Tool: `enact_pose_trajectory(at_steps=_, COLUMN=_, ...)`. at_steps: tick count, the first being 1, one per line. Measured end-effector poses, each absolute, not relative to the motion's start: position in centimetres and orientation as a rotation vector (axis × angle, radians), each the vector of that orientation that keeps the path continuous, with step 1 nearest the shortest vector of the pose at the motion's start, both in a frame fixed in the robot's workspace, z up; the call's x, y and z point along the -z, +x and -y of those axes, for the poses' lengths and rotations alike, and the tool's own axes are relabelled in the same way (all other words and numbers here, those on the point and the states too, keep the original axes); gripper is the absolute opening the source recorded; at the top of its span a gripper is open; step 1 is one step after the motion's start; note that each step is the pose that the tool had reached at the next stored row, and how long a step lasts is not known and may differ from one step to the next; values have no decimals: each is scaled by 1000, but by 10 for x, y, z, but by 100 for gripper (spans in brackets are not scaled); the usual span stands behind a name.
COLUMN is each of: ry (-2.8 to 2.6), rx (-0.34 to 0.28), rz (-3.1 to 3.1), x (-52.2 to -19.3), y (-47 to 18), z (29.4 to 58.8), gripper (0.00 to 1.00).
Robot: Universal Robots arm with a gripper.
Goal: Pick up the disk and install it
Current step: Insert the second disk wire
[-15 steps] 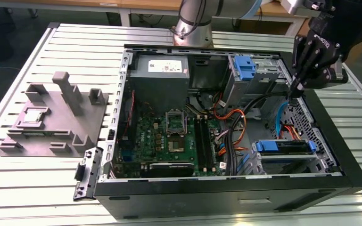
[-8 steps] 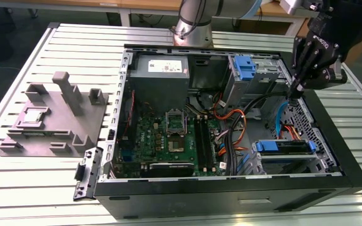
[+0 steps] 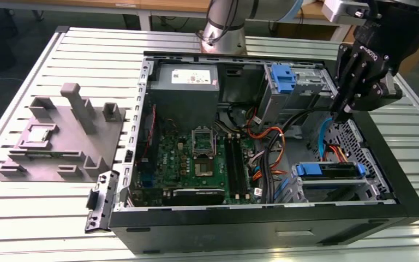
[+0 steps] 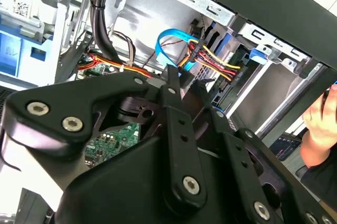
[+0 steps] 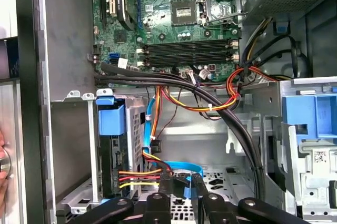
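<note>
One disk (image 3: 327,170) is seated in its bay, cabled, so it appears installed. The gripper (image 3: 338,118) is held above it; its fingers are slightly apart

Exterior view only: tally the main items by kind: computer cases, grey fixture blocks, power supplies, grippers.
computer case: 1
grey fixture block: 1
power supply: 1
gripper: 1
Total: 4
</note>
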State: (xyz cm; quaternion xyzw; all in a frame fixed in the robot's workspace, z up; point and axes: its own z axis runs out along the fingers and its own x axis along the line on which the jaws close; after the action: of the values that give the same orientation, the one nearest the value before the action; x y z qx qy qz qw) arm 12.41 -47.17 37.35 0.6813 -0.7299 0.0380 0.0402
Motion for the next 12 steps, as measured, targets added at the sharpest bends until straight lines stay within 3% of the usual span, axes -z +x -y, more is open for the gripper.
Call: enact_pose_trajectory(at_steps=12, ry=2088, rx=-115, rz=2237, x=-377, y=124, z=465, gripper=30)
